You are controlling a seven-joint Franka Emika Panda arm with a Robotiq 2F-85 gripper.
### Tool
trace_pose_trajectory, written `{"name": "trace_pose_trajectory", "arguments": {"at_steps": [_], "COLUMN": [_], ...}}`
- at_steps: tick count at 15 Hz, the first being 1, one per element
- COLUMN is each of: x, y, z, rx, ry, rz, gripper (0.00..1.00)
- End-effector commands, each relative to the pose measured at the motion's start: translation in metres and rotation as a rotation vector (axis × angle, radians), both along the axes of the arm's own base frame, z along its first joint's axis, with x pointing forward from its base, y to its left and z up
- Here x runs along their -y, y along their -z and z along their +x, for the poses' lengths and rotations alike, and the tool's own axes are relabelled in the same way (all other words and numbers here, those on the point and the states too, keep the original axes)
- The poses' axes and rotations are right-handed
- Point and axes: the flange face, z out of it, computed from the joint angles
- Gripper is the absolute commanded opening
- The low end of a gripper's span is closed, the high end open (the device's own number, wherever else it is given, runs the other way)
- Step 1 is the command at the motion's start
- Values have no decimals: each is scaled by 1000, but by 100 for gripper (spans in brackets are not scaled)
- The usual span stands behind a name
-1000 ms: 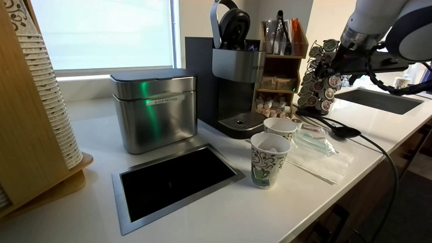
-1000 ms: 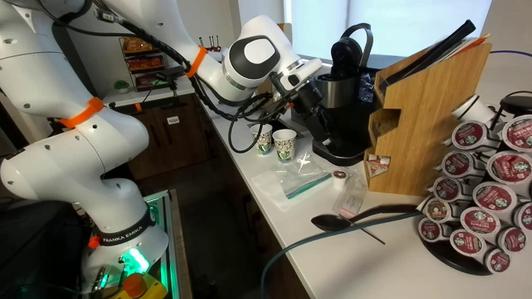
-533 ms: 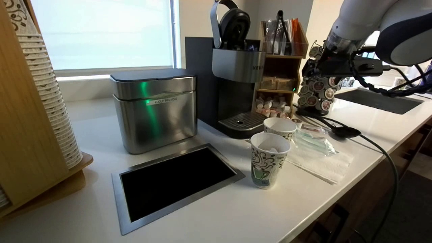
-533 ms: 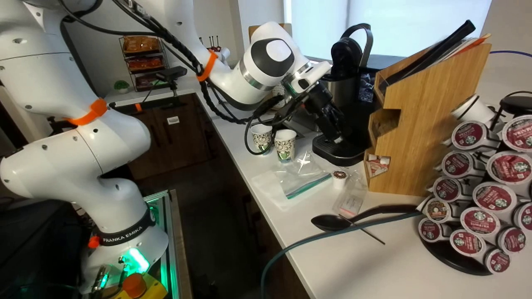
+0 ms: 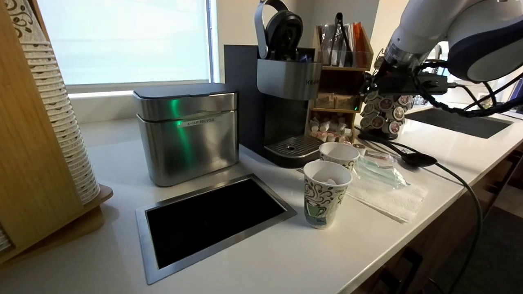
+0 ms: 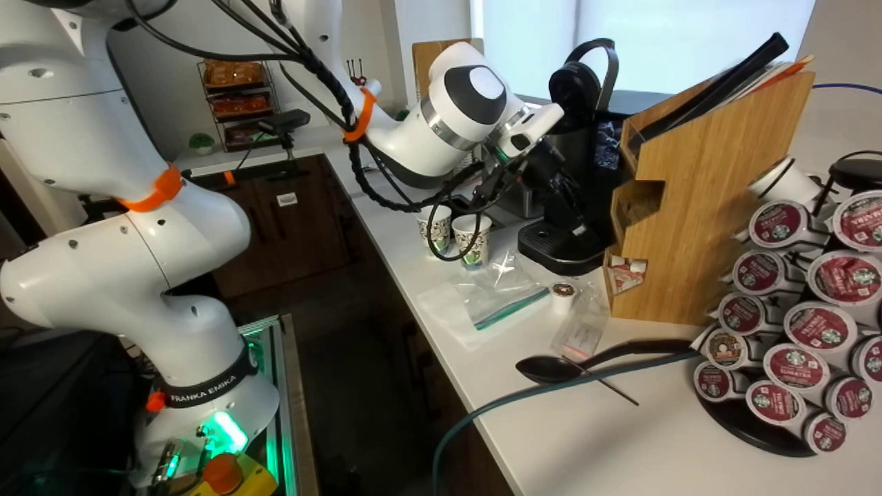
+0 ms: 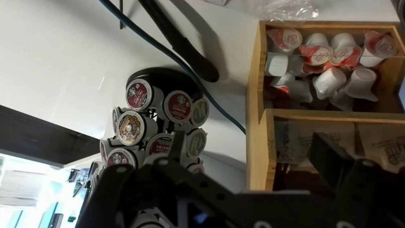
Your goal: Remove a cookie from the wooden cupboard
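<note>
Beside the wooden cupboard (image 6: pixel 710 220), in an exterior view, stands the coffee maker (image 6: pixel 586 145). In an exterior view, paper cups (image 5: pixel 322 204) stand near it. In the wrist view, the gripper (image 7: pixel 248 141) is spread wide, partly hiding the cupboard.

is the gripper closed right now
No, in the wrist view the gripper is open, its two black fingers standing well apart.

Ahead of my spread claw (image 7: pixel 249 144), the wooden cupboard (image 7: pixel 258 142) is standing, its side wall showing between the fingers (image 7: pixel 329 155); pod rack (image 7: pixel 177 106) is crowding one flank; between them a counter (image 7: pixel 231 98) strip is opening, teal cord (image 7: pixel 218 108) crossing.
</note>
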Motion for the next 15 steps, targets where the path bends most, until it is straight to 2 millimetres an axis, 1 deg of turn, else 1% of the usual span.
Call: {"name": "trace_pose_trajectory", "arguments": {"at_steps": [1, 2, 3, 6, 9, 12, 14, 15], "x": [-1, 0, -1, -1, -5, -9, -7, -2], "y": [-1, 4, 8, 14, 16, 19, 20, 21], "z": [0, 2, 7, 21, 36, 51, 60, 65], "rx": [1, -24, -37, -58, -61, -62, -75, -77], "ry": [-1, 8, -1, -20, -16, -31, -38, -29], "rz": [-1, -13, 13, 15, 28, 4, -26, -30], "gripper": [100, 100, 100, 100, 100, 100, 100, 100]}}
